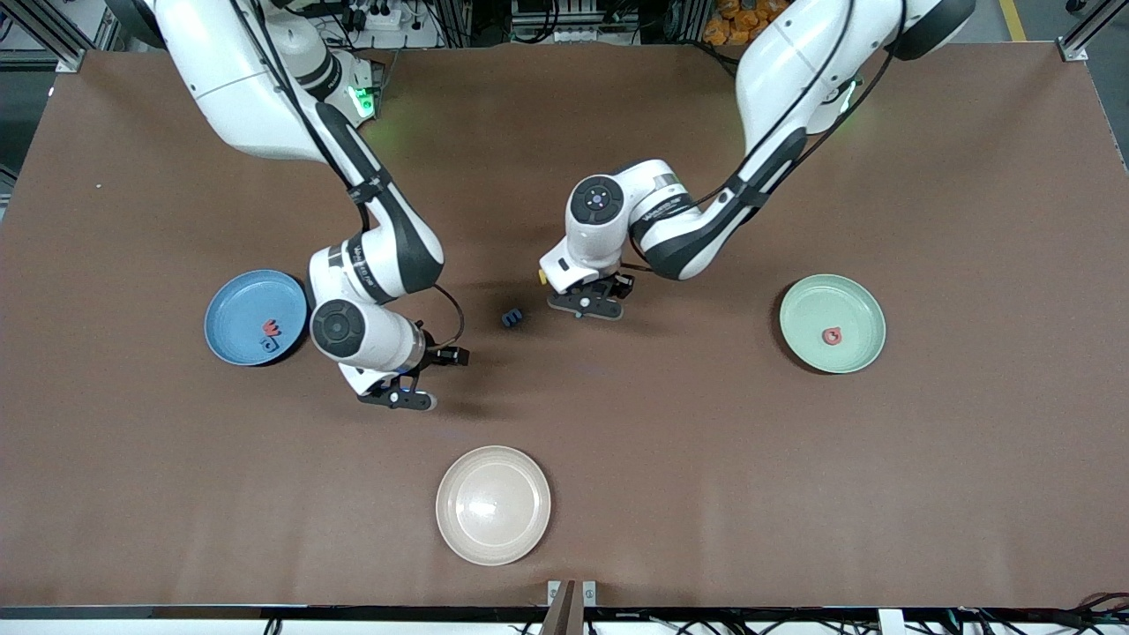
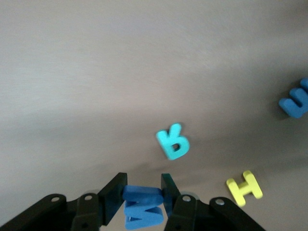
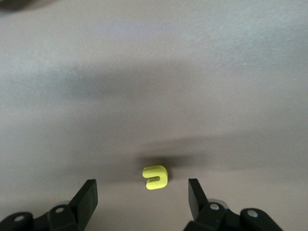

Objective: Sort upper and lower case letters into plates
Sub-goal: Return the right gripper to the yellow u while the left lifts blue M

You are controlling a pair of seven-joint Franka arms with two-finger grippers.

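- Your left gripper (image 2: 143, 202) sits over mid-table, clamped on a blue foam letter (image 2: 143, 208) shaped like an M or W, its long axis spanning the fingers.
- Near it on the brown table (image 1: 670, 459) lie three loose letters: a teal one (image 2: 173, 141), a yellow H (image 2: 245, 187), a second blue one (image 2: 294, 101).
- Your right gripper (image 3: 142, 199) hovers spread wide over a small yellow letter (image 3: 155, 177), bare tabletop all round.
- Three plates: the sky-blue plate (image 1: 231, 309) holds two letters, the mint-green plate (image 1: 851, 309) one red-pink letter (image 1: 831, 336), and a cream plate (image 1: 493, 504).
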